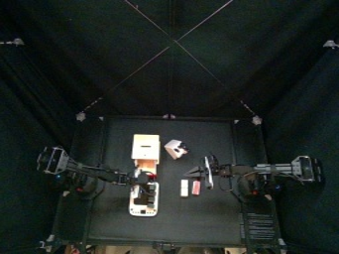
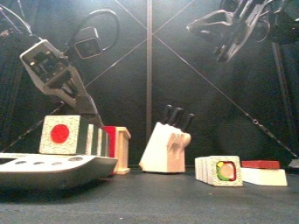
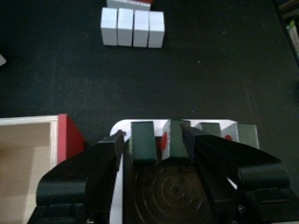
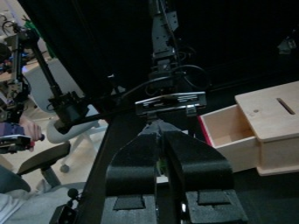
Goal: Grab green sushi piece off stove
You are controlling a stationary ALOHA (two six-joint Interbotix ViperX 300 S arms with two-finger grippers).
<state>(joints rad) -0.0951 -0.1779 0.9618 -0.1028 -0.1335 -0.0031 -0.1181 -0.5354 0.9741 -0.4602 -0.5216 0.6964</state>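
Note:
A row of sushi pieces stands on the white toy stove (image 1: 143,206) (image 2: 35,171). In the left wrist view one of them shows a dark green side (image 3: 143,142), beside a piece with red (image 3: 174,140). My left gripper (image 3: 160,144) (image 2: 84,112) hangs just over this row, open, its jaws straddling the two pieces at the end nearest the wooden box without touching them. From the front, a piece with a red centre (image 2: 61,133) faces the camera on the stove. My right gripper (image 4: 160,140) (image 2: 229,35) rests raised above the table's right side, shut and holding nothing.
A wooden box (image 1: 146,149) (image 4: 267,122) with a red side stands behind the stove. Near it is a knife block (image 2: 163,149) (image 1: 179,151). A green-centred roll (image 2: 219,170) and a red-topped piece (image 2: 264,173) lie on the table at the right. White sushi pieces (image 3: 132,24) stand to the right of the stove.

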